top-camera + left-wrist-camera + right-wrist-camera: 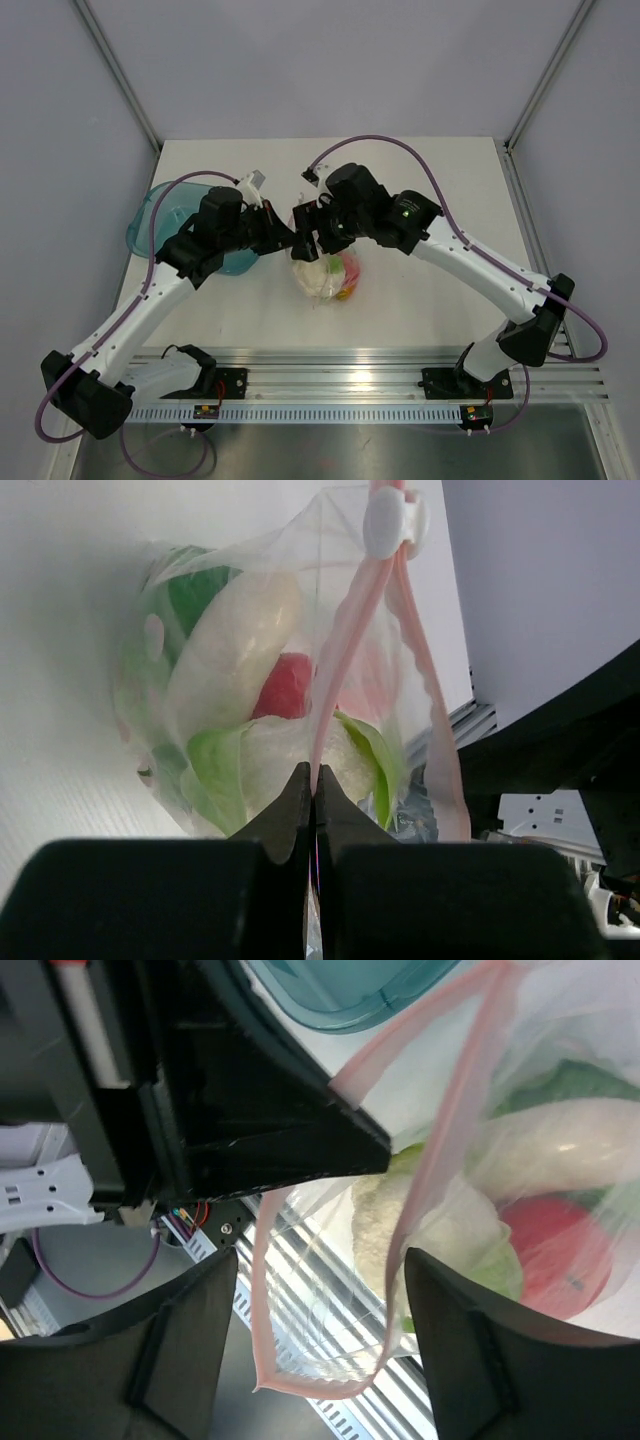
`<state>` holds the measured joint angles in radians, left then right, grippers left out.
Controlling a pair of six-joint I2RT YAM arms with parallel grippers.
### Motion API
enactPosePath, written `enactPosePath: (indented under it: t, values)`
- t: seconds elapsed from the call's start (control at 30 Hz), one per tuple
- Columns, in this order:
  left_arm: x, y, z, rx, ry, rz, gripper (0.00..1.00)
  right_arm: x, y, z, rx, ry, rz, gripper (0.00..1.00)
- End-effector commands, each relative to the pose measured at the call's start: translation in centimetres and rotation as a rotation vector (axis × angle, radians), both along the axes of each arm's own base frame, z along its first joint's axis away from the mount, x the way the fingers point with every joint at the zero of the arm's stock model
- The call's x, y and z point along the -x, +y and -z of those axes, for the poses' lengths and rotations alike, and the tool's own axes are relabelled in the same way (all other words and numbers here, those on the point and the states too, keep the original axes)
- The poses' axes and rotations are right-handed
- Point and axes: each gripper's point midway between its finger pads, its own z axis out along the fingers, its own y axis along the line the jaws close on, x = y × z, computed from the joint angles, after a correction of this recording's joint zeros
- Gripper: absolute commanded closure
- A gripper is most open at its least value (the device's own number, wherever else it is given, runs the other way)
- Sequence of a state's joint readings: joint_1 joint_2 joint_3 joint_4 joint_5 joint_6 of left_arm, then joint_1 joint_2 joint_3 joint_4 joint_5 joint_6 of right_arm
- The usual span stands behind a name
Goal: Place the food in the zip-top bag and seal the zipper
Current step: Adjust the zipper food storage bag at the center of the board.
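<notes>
Food (285, 685) inside zip-top bag (322, 274) mid-table, teal bowl (150, 215) at 9 o'clock | zipper (345, 640) sides apart | left gripper (312, 780) pinching zipper | right gripper (320, 1260) spread astride it | remaining: sealing

Matching kit on both sides: the left arm (150, 300) and the right arm (480, 268) were long white links between chunky black joint housings. The left purple cable (160, 215) looped along its arm, and the right purple cable (400, 148) arched in a wide bow. A green light (406, 211) glowed on the right arm's black housing. Each black base (205, 383) carried a small orange-red tag (209, 409). Up close, the left gripper (313, 780) was matte black, its fingers tapering to wedges. The right gripper (320, 1270) had broad black fingers with bevelled edges.
</notes>
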<state>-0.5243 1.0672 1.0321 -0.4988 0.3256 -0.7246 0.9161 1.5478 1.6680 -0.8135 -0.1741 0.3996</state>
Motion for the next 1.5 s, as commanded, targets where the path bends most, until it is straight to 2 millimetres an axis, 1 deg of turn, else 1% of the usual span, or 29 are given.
enactPosePath:
  t: [0.0,0.03,0.2,0.23,0.27,0.47,0.53,0.63,0.67,0.73,0.77,0.8,0.83,0.87,0.9,0.93,0.97,1.0,1.03,1.07,1.1,1.2,1.23,1.27,1.3,1.33,1.37,1.43,1.47]
  values:
    - [-1.7,-1.0,-4.8,0.118,-0.075,-0.054,1.00,1.0,0.4,-2.1,-0.006,-0.081,-0.041,0.23]
    - [-1.8,-1.0,-4.7,0.121,-0.056,-0.064,1.00,1.1,0.6,-1.9,-0.001,-0.082,-0.042,0.19]
    - [-2.0,-0.7,-4.7,0.137,-0.024,-0.114,1.00,1.1,1.4,-0.7,0.064,-0.120,-0.016,0.18]
    - [-1.9,-0.6,-4.7,0.141,-0.017,-0.121,1.00,1.7,1.7,-0.5,0.074,-0.121,-0.029,0.18]
    - [-2.0,-0.5,-4.7,0.139,-0.018,-0.133,1.00,1.2,1.6,-0.2,0.097,-0.142,-0.005,0.18]
    - [-2.2,0.3,-4.9,0.134,-0.008,-0.188,1.00,0.9,2.7,0.8,0.173,-0.182,0.028,0.18]
    - [-2.0,0.2,-4.7,0.136,-0.003,-0.185,1.00,0.3,3.2,1.0,0.171,-0.179,0.063,0.22]
    - [-1.9,0.3,-4.7,0.125,-0.014,-0.176,1.00,-0.3,3.4,0.6,0.152,-0.191,0.102,0.28]
    - [-1.8,0.4,-4.8,0.117,-0.032,-0.168,1.00,-0.1,3.4,0.8,0.150,-0.189,0.097,0.27]
    - [-1.6,0.5,-5.0,0.086,-0.075,-0.124,1.00,0.1,3.5,-0.8,0.081,-0.205,0.089,0.26]
    - [-1.5,0.3,-5.1,0.073,-0.096,-0.096,1.00,0.4,3.2,-0.4,0.077,-0.203,0.081,0.26]
    - [-1.5,0.4,-5.0,0.035,-0.136,-0.057,1.00,0.6,3.1,-2.5,0.008,-0.234,0.078,0.23]
    - [-1.3,0.1,-5.5,0.030,-0.155,-0.021,1.00,0.9,2.8,-3.2,-0.016,-0.248,0.073,0.23]
    - [-1.2,-0.1,-5.5,0.022,-0.166,0.011,1.00,1.2,2.2,-4.5,-0.058,-0.274,0.069,0.22]
    - [-1.4,-0.5,-4.8,-0.013,-0.177,0.059,1.00,1.2,1.7,-5.2,-0.071,-0.304,0.055,0.22]
    - [-0.9,-1.1,-5.0,0.000,-0.179,0.121,1.00,1.4,1.3,-5.7,-0.087,-0.314,0.042,0.22]
    - [-1.1,-1.4,-5.1,-0.013,-0.206,0.170,1.00,1.5,0.2,-7.0,-0.113,-0.336,0.042,0.22]
    - [-1.3,-1.9,-4.7,-0.019,-0.200,0.210,1.00,0.8,-0.9,-7.6,-0.114,-0.362,0.052,0.22]
    - [-1.0,-2.4,-4.7,-0.006,-0.202,0.264,1.00,0.4,-1.8,-7.4,-0.108,-0.370,0.066,0.22]
    - [-1.1,-2.5,-5.0,-0.018,-0.230,0.297,1.00,0.3,-3.0,-8.9,-0.149,-0.402,0.075,0.22]
    - [-1.2,-2.9,-4.5,-0.015,-0.216,0.341,1.00,-1.2,-4.6,-9.3,-0.165,-0.413,0.092,0.22]
    - [-2.0,-3.2,-4.8,-0.048,-0.255,0.405,1.00,-2.6,-7.7,-10.2,-0.234,-0.431,0.116,0.20]
    - [-2.3,-3.4,-4.2,-0.057,-0.246,0.431,1.00,-3.6,-9.0,-9.7,-0.243,-0.418,0.118,0.19]
    - [-2.4,-3.3,-3.7,-0.079,-0.252,0.459,1.00,-3.9,-9.4,-9.7,-0.247,-0.420,0.104,0.15]
    - [-2.8,-3.4,-4.1,-0.084,-0.271,0.473,1.00,-4.2,-9.7,-9.3,-0.228,-0.440,0.079,0.14]
    - [-3.0,-3.5,-3.5,-0.090,-0.266,0.498,1.00,-4.3,-9.7,-8.9,-0.215,-0.447,0.045,0.14]
    - [-3.1,-3.4,-3.2,-0.113,-0.284,0.525,1.00,-4.8,-9.9,-7.7,-0.182,-0.441,0.043,0.14]
    - [-3.4,-3.4,-3.0,-0.136,-0.302,0.554,1.00,-5.2,-9.9,-7.0,-0.149,-0.483,-0.011,0.14]
    - [-3.6,-3.5,-2.4,-0.154,-0.302,0.579,1.00,-5.8,-10.0,-6.2,-0.140,-0.503,-0.020,0.14]
